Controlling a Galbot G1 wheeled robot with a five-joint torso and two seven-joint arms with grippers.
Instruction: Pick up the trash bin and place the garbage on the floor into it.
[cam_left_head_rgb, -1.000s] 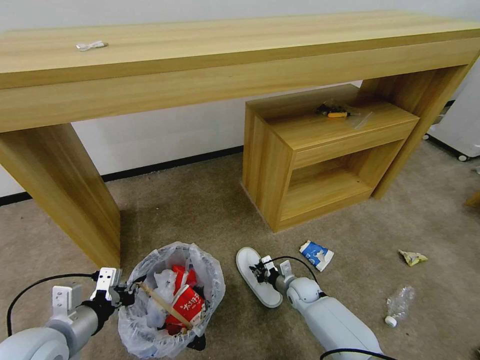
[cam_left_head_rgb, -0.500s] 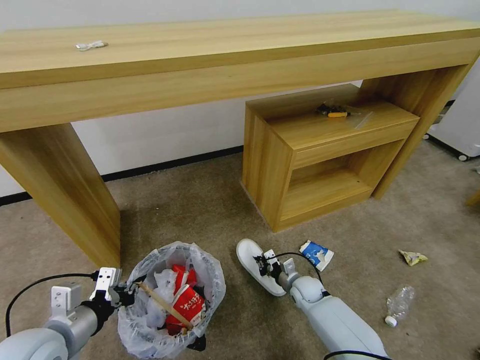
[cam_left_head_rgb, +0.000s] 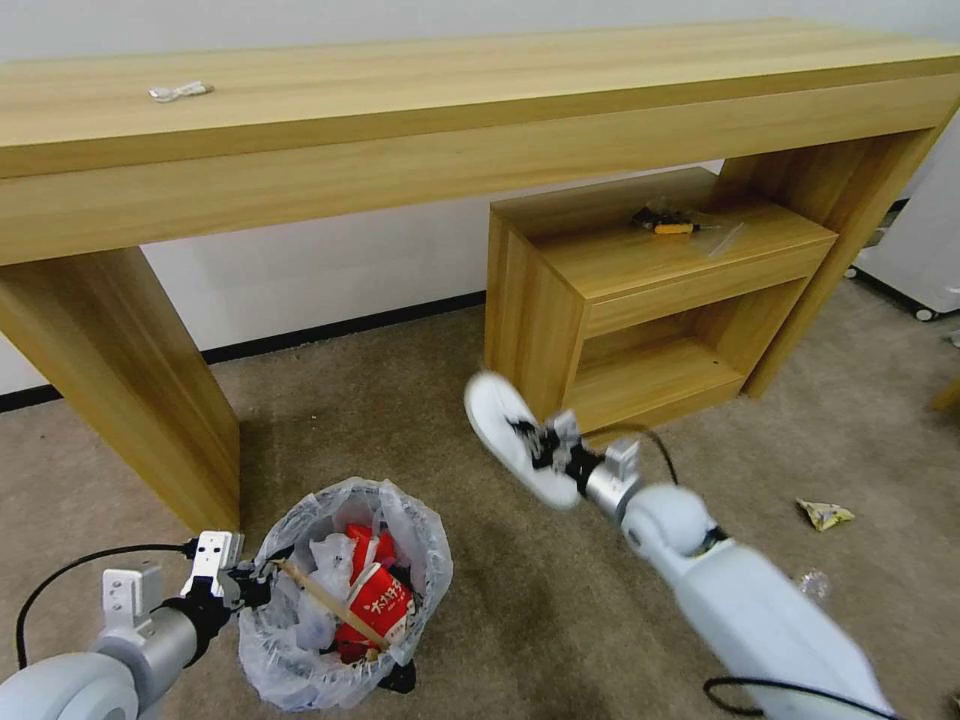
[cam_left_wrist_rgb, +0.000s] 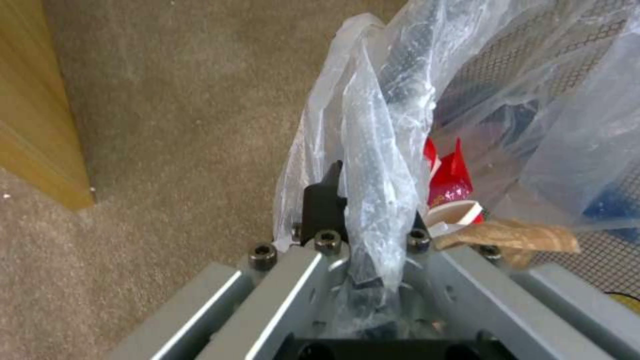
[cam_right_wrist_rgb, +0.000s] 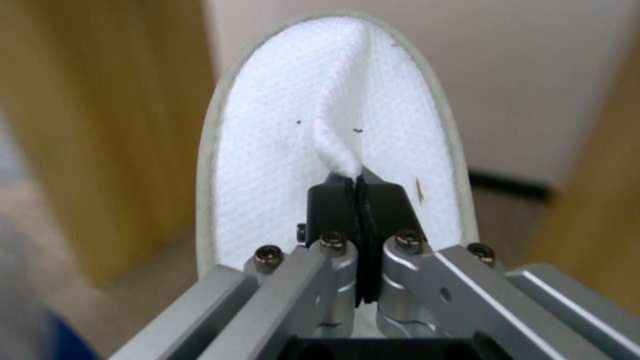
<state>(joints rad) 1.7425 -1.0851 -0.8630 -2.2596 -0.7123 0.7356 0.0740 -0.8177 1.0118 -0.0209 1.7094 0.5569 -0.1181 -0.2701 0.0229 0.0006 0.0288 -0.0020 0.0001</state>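
Head view: the right gripper (cam_left_head_rgb: 545, 447) is held in the air above the floor (cam_left_head_rgb: 560, 600), and a white slipper (cam_left_head_rgb: 505, 430) is carried in it, clear of the carpet. In the right wrist view the black fingers (cam_right_wrist_rgb: 333, 202) are seen pressed together on a pinched ridge of the slipper's cloth upper (cam_right_wrist_rgb: 333, 135); the sole extends away from the fingertips. No lettering can be made out on the slipper.

The left gripper (cam_left_head_rgb: 250, 590) is positioned at the rim of the trash bin (cam_left_head_rgb: 340, 600), which lies directly ahead of it. In the left wrist view the fingers (cam_left_wrist_rgb: 323, 200) are closed on a gathered fold of the bin's plastic bag (cam_left_wrist_rgb: 373, 150). Inside the bin, just beyond the left fingertips, red wrappers (cam_left_head_rgb: 375, 605) and a wooden stick (cam_left_head_rgb: 325, 595) are stored; white characters are printed on a red paper cup but cannot be read.

A yellow wrapper (cam_left_head_rgb: 825, 514) lies on the floor, well apart from the right gripper, on its outer side. A clear bottle (cam_left_head_rgb: 812, 584) is partly hidden beside the right arm. A wooden table (cam_left_head_rgb: 400, 130) and a low shelf unit (cam_left_head_rgb: 640, 300) stand beyond both grippers.
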